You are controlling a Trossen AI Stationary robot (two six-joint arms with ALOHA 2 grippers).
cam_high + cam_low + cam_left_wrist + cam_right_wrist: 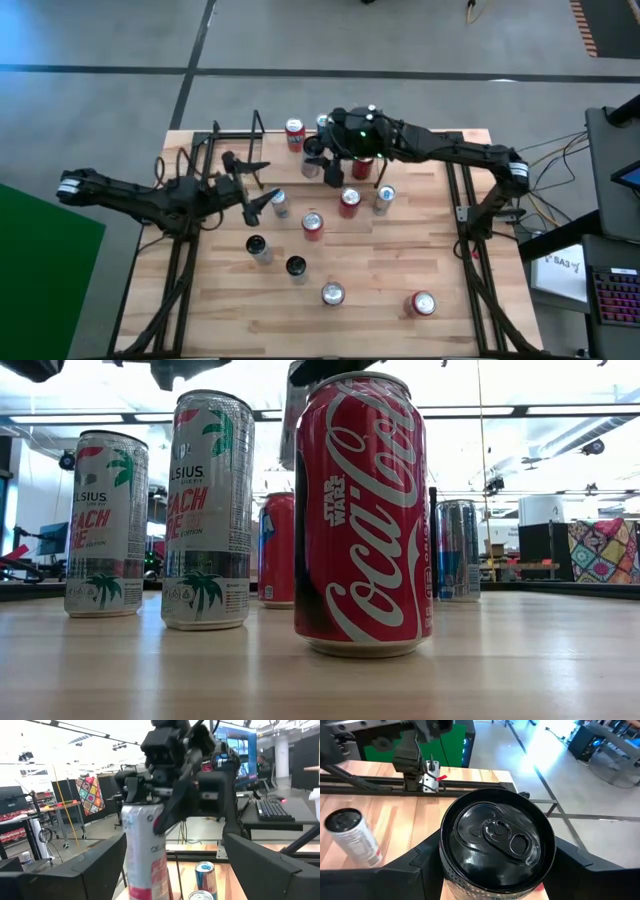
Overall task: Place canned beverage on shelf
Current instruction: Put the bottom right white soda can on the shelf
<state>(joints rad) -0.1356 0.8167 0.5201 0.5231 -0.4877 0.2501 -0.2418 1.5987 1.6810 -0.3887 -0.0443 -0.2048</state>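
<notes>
The right claw point(490, 865) pinches a black-topped can point(496, 842) at upper centre of the high view; likely rigid, smooth, slippery, so hold mid-wall; the left claw point(262, 203) is spread, empty, beside the shelf point(235, 150) on the surface point(380, 300).

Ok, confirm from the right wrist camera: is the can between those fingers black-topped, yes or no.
Yes: the black-topped can sits between the right gripper and its dark fingers.

12 cans point(313, 224), 1 shelf point(236, 150), 2 arms point(140, 198), 1 table point(380, 280)
</notes>
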